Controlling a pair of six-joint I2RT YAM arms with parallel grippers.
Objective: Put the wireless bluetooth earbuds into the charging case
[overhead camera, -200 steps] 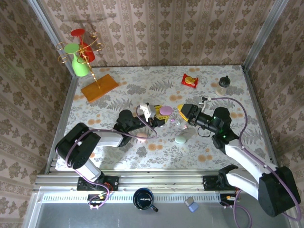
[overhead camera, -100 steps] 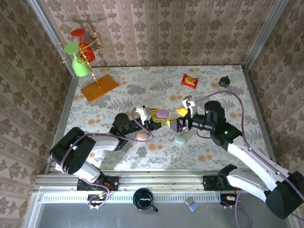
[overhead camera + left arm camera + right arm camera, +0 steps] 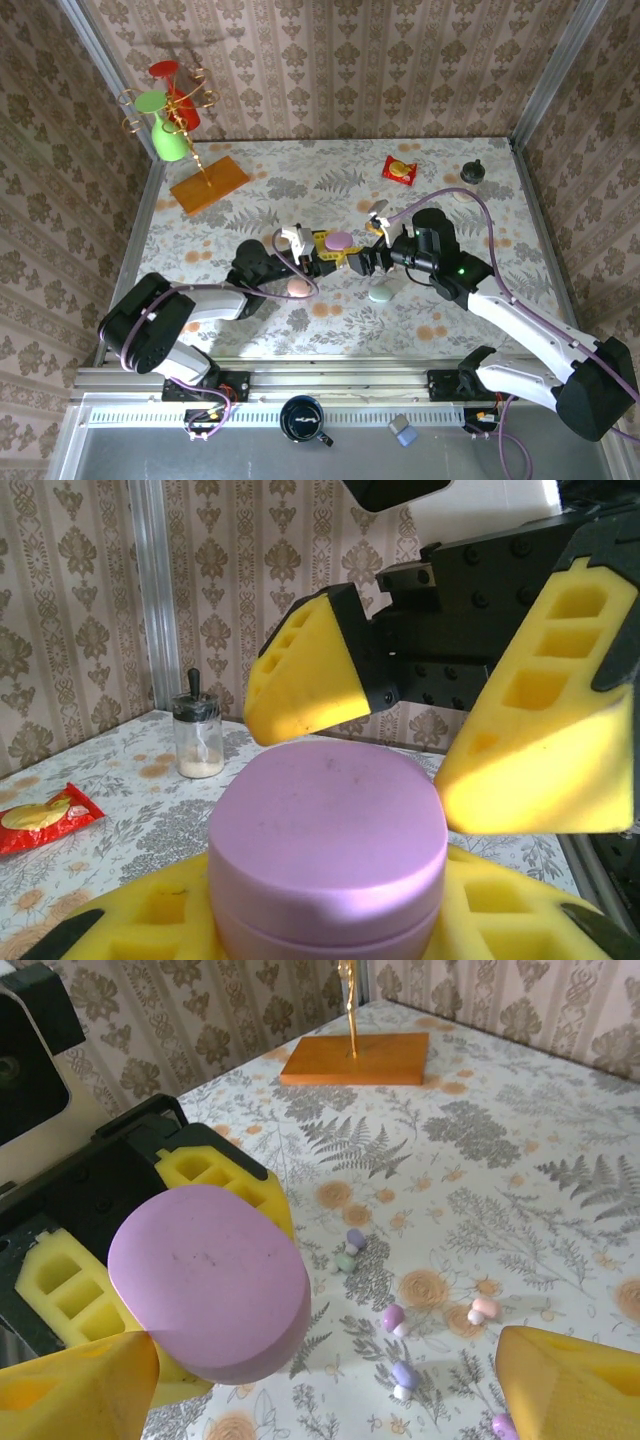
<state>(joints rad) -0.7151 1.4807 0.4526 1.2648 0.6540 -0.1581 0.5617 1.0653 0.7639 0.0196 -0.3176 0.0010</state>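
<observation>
Mid-table, right claw splays toward purple case in left claw.

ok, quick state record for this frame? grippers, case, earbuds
left gripper: shut on the purple case, holding it above the table
right gripper: open, one finger on each side of the purple case
purple case: lid closed
earbuds: several loose on the table, none gripped
other cases: pink case and green case lying on the table
</observation>
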